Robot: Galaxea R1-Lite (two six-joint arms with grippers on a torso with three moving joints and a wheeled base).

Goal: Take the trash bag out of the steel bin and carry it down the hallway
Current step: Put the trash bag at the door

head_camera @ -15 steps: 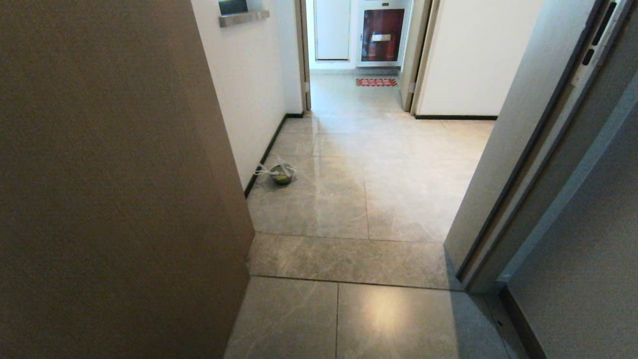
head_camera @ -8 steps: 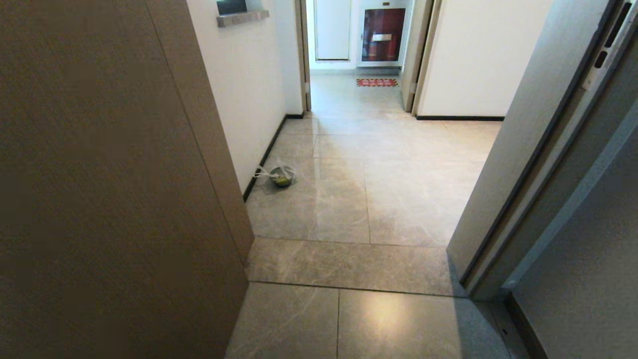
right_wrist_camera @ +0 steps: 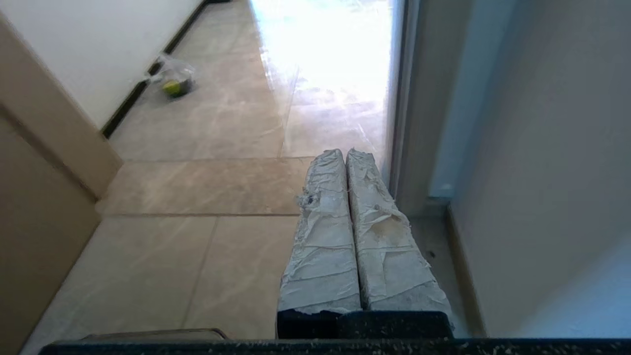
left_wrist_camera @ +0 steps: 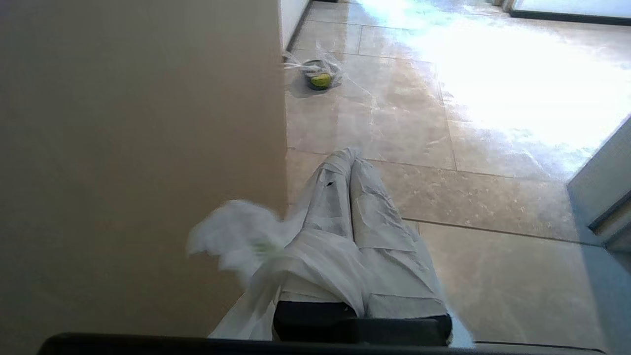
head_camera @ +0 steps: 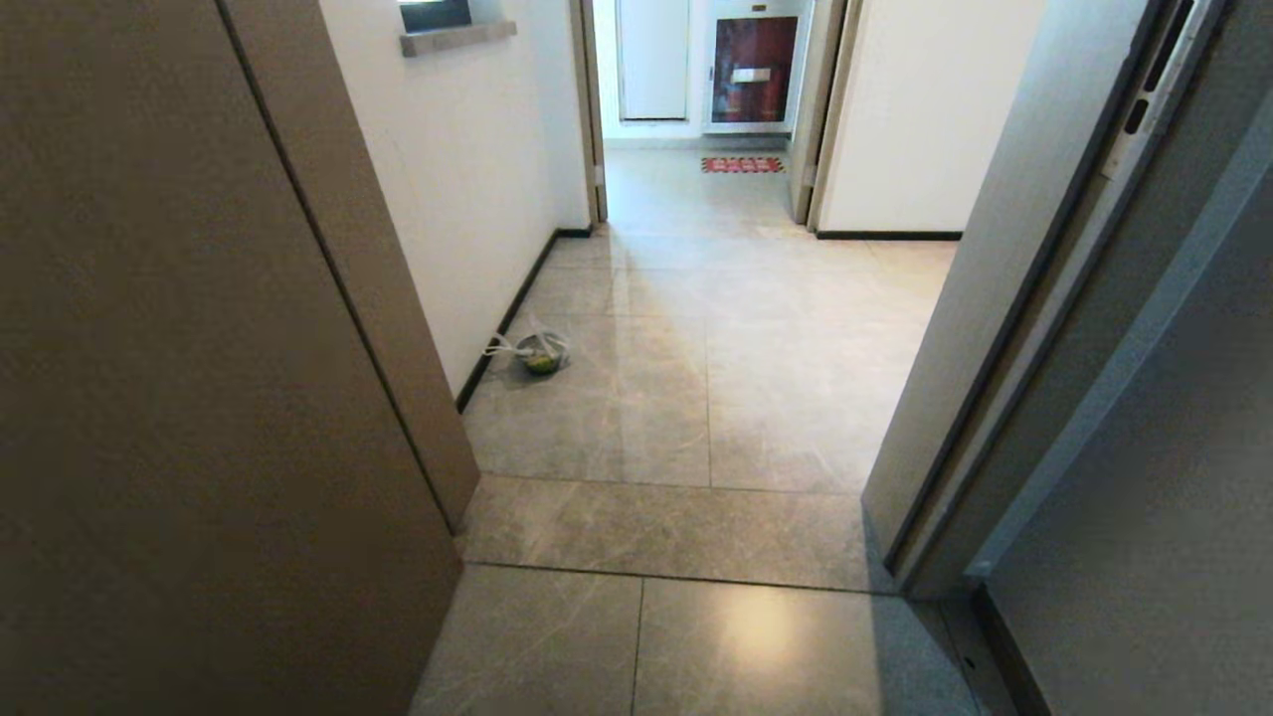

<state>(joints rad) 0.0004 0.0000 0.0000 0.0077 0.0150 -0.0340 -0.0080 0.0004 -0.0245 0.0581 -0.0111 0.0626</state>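
The trash bag point(left_wrist_camera: 236, 241), thin white plastic with a touch of green, lies draped over the left hand point(left_wrist_camera: 351, 155) and billows off to one side of it; that hand is clenched, its two wrapped fingers pressed together with the plastic seemingly pinched between them near their base, though the pinch itself is covered; so the bag looks already out of its bin, and the step in hand is, by my reading, the carry down the hallway point(head_camera: 796, 348); the right hand point(right_wrist_camera: 345, 154) is clenched on nothing, held low before the robot; neither arm shows in the head view. The next move calls for driving straight through the doorway onto the glossy tiles, keeping the grip firm so that the loose plastic does not slip. A broad brown door point(head_camera: 199, 348) stands close on the left and the grey door frame point(head_camera: 995, 348) close on the right, so the gap is narrow; further on, a small round container point(head_camera: 540, 353) with loose plastic and something green in it sits on the floor just beside the left wall's black baseboard, near the path; a red mat point(head_camera: 741, 164) lies at the far end.
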